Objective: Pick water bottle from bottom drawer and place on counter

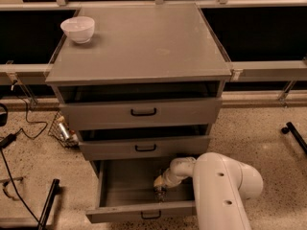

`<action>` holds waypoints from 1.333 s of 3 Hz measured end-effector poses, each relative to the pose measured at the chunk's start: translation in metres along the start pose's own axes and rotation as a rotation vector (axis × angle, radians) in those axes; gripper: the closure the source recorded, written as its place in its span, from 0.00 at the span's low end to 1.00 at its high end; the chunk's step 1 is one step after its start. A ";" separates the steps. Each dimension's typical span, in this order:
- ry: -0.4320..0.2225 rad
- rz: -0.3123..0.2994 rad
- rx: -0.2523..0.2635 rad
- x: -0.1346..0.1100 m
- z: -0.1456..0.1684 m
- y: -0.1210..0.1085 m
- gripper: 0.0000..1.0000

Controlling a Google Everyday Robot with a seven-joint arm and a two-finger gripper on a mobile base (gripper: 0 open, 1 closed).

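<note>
The bottom drawer (pixel 122 183) is pulled out, a deep grey box with a small black handle on its front. My white arm (pixel 223 190) reaches into it from the right. My gripper (pixel 159 191) points down inside the drawer near its front right part, close to the drawer floor. I see the water bottle just under the gripper. The counter (pixel 144 47) is the flat grey top of the cabinet, well above the gripper.
A white bowl (pixel 78 29) sits at the counter's back left corner. The top drawer (pixel 144 111) and middle drawer (pixel 144 147) stand slightly ajar. A small wire basket (pixel 62 128) and cables (pixel 19 128) lie on the floor at left. A black leg (pixel 295 134) stands at right.
</note>
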State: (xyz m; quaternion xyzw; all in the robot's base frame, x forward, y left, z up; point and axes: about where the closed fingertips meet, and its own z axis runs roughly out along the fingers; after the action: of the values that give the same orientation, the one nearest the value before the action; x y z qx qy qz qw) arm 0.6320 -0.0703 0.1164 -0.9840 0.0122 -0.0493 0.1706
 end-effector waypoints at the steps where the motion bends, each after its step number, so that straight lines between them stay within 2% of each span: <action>1: -0.006 -0.007 0.010 -0.004 -0.005 -0.006 1.00; 4: 0.031 -0.074 0.026 -0.012 -0.057 -0.035 1.00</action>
State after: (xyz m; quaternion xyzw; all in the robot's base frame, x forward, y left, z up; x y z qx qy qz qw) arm 0.6146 -0.0561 0.1802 -0.9807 -0.0221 -0.0709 0.1810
